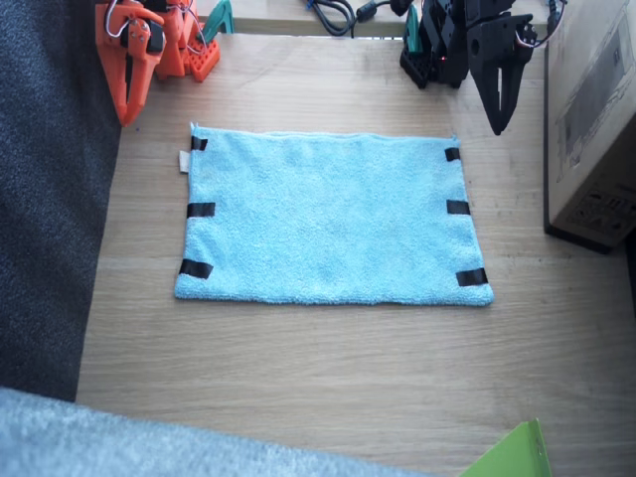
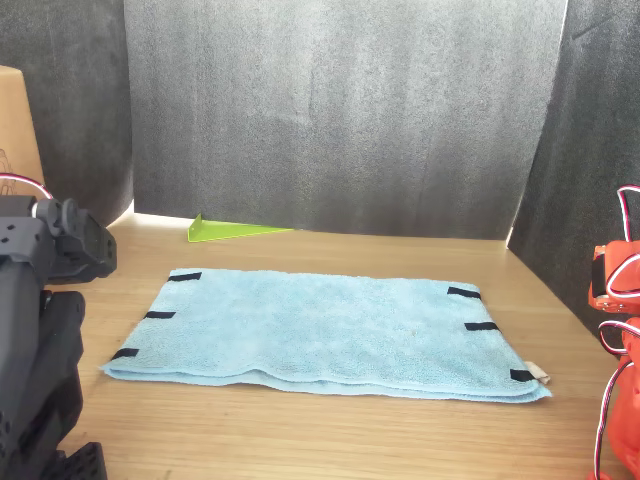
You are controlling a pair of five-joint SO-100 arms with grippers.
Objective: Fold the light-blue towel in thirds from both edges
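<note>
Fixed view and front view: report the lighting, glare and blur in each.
Fixed view: soft, even daylight, with the light-blue towel and its tape strips sharp, and the pale fabric at the bottom edge blurred. Front view: bright glare along the table's far edge under the dark curtain.

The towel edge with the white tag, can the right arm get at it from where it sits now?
Probably yes: the right arm hangs just behind that edge, with only bare table between them.

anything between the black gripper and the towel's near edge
Nothing: bare wooden table separates the left gripper from the towel, seen in the fixed view.
</note>
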